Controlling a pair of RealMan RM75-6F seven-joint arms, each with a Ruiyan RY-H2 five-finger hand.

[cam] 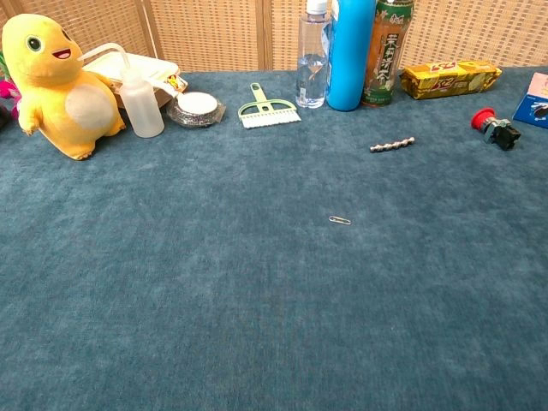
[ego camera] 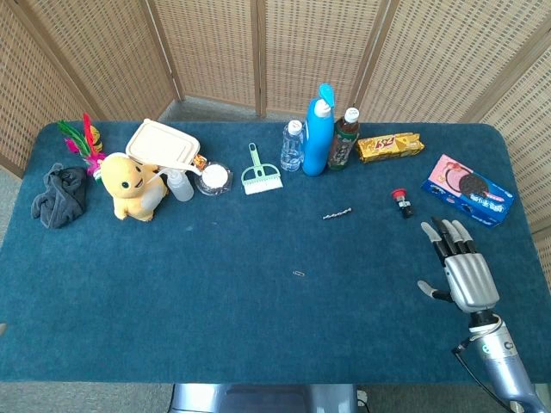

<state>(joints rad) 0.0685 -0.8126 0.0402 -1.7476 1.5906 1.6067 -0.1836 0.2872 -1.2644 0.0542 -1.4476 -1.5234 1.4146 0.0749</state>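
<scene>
Right hand, fingers spread and empty, hovers over the bench near the cookie box; a clean grasp likely requires squaring the palm above the box first.

Yellow plush toy, green brush, blue bottle, drill bit on the table

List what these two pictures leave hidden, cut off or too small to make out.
- Left robot hand: in neither view.
- Right robot hand: head view only; outside the chest view's frame.
- Cookie box: cut by the chest view's right edge.
- Bottle tops: cut by the chest view's top edge.
- Paper clip: too small in the head view for detail.
- Lunch box: lid shut, contents unseen.
</scene>
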